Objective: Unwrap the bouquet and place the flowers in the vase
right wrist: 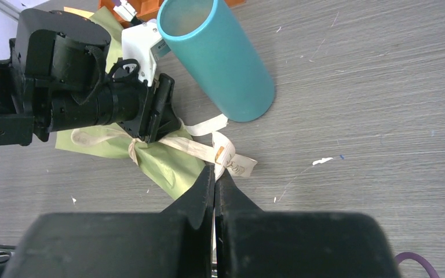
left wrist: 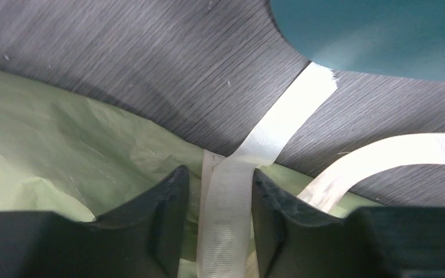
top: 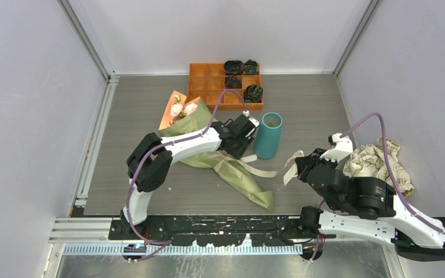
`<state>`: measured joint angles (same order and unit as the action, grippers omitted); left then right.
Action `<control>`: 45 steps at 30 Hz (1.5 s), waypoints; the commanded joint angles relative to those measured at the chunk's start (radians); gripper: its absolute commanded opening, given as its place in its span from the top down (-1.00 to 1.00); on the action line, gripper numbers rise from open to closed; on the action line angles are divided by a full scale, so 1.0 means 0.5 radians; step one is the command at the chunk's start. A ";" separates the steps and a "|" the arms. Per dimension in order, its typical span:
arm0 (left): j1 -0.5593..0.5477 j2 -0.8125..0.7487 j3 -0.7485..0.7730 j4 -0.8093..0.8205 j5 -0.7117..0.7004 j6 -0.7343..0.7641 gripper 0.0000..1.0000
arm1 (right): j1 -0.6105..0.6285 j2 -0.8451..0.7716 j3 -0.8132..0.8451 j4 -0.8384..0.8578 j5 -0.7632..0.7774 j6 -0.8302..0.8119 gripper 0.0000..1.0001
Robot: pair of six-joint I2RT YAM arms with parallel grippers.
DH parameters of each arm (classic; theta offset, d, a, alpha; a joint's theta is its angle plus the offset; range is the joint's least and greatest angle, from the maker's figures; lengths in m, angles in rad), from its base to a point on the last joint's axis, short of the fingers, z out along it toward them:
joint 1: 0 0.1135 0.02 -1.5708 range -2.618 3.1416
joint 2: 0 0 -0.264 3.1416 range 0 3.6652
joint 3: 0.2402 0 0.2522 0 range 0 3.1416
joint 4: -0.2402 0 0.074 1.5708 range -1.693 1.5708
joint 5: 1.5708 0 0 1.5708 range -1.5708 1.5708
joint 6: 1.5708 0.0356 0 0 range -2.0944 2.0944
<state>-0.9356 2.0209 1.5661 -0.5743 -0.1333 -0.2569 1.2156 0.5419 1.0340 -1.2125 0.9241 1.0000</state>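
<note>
While I'm holding the left end effector (left wrist: 220, 176) low over the tie of the bouquet (top: 244, 180), its jaws are standing apart. One strand of the ribbon (left wrist: 278, 124) is running through the gap, not pinched as far as I'm seeing. Right end effector (right wrist: 214, 174) is sitting with fingers together, and it's looking clamped on the ribbon's loose tail, right of the knot. The tail is thin, so I'm calling that a judgement.

Bouquet is lying flat on the counter (top: 324, 110) with its long axis running diagonally: flowers (top: 182, 109) at the far-left end, pointed tip near and to the right. Wrap is on and the ribbon is knotted round the middle, so I'm judging we're at the untying step, early in the task.

Vase (top: 267, 136) is standing upright just right of the left end effector, close beside the knot.

Key relation: the knot is lying right under the left end effector and to the left of the right one, with the tail running roughly left-right between them. Left arm is nearer the knot. I'm expecting the pull to go rightward, away from the knot.

Risk I'm watching: the cone dragging into the vase and tipping it.
</note>
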 commanded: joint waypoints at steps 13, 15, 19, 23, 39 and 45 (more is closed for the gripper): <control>-0.009 -0.488 -0.134 -0.183 -0.605 -0.263 1.00 | 0.013 0.069 -0.059 0.111 0.101 -0.017 0.98; -0.006 -0.691 -0.201 -0.200 -0.715 -0.310 1.00 | 0.012 0.099 -0.069 0.110 0.110 -0.010 0.98; 0.010 -1.055 -0.357 -0.220 -0.887 -0.344 1.00 | 0.011 0.169 -0.072 0.085 0.150 0.027 0.98; 0.042 -1.327 -0.476 -0.285 -1.008 -0.395 1.00 | 0.012 0.261 -0.051 0.042 0.176 0.057 0.99; 0.050 -2.477 -0.517 -0.761 -1.499 -0.673 1.00 | 0.012 0.768 0.060 0.461 0.105 -0.274 -0.04; 0.048 -2.679 -0.612 -1.009 -1.540 -0.831 0.95 | 0.009 1.110 0.059 1.023 -0.206 -0.537 -0.05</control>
<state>-0.9138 0.6952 1.2861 -0.9745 -0.8532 -0.5964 1.2156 1.0016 1.0237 -0.9371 0.9150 0.8314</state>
